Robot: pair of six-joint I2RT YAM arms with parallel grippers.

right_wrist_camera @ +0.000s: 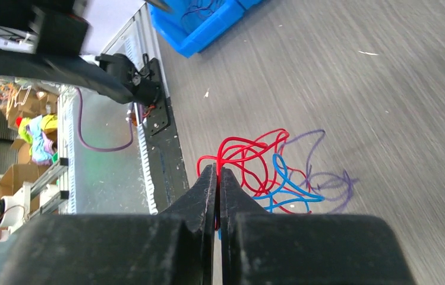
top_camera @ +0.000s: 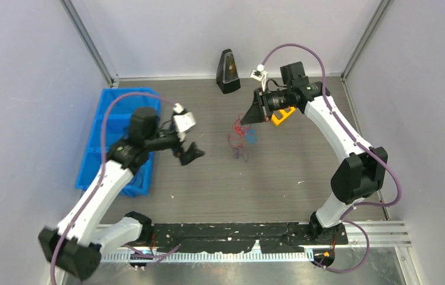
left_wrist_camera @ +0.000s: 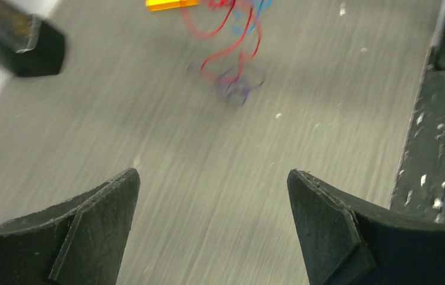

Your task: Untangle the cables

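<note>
The cables (top_camera: 240,139) hang tangled in a small bunch over the table's middle: a red strand (right_wrist_camera: 249,148), a blue strand (right_wrist_camera: 279,172) and a purple strand (right_wrist_camera: 327,184). My right gripper (right_wrist_camera: 217,169) is shut on the red strand and holds one end of it up above the bunch, while the blue and purple strands hang lower. In the top view the right gripper (top_camera: 247,119) hangs over the bunch's far side. My left gripper (left_wrist_camera: 212,173) is open and empty, a short way left of the bunch (left_wrist_camera: 232,71); in the top view it (top_camera: 193,153) hovers over bare table.
A blue bin (top_camera: 98,148) stands at the left, with a thin wire inside (right_wrist_camera: 199,9). A black pyramid-shaped object (top_camera: 227,71) stands at the far wall. An orange item (top_camera: 282,116) lies under the right wrist. A black strip (top_camera: 237,231) runs along the near edge.
</note>
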